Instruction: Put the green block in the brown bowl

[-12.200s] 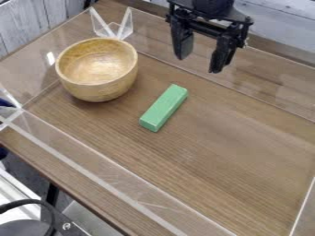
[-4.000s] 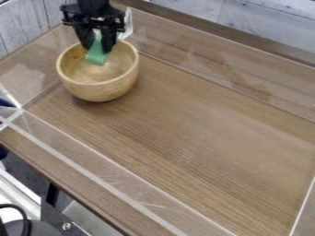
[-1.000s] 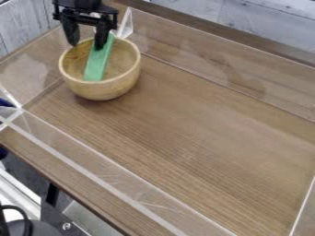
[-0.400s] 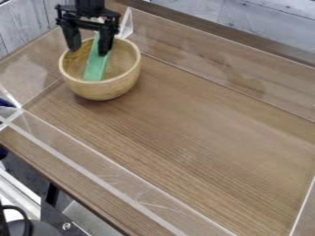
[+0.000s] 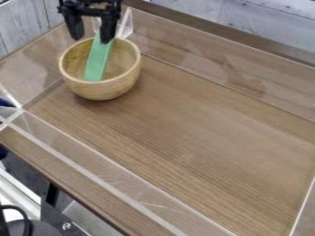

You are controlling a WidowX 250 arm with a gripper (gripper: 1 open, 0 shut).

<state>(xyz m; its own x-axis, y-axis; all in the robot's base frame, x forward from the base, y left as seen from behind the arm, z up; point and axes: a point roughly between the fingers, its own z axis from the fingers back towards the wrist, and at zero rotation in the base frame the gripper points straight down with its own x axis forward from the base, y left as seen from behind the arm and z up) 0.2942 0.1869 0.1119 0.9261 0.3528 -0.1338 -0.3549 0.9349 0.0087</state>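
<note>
**Inspector:** At the top left of the view, the gripper hangs above the brown bowl, pointing straight down. Its two dark fingers stand spread wide, one on each side of the upper end of the green block. They hold nothing.

**Assistant:** And where does the block lie?

**Inspector:** It lies inside the bowl, leaning: lower end on the pale inside, upper end propped against the far rim. The fingers appear clear of it, though the picture is too small to rule out a light touch at the tip.

**Assistant:** What about the surface?

**Inspector:** It is a wooden worktop with a grained brown finish, enclosed by a low clear wall along the near and left edges. The bowl sits near the far left corner. Pale planks run behind the worktop, and dark cabling shows below the near edge.

**Assistant:** Is anything obscured?

**Inspector:** The arm above the gripper is cut off by the top of the view. Glare on the clear wall blurs the left corner.
</note>
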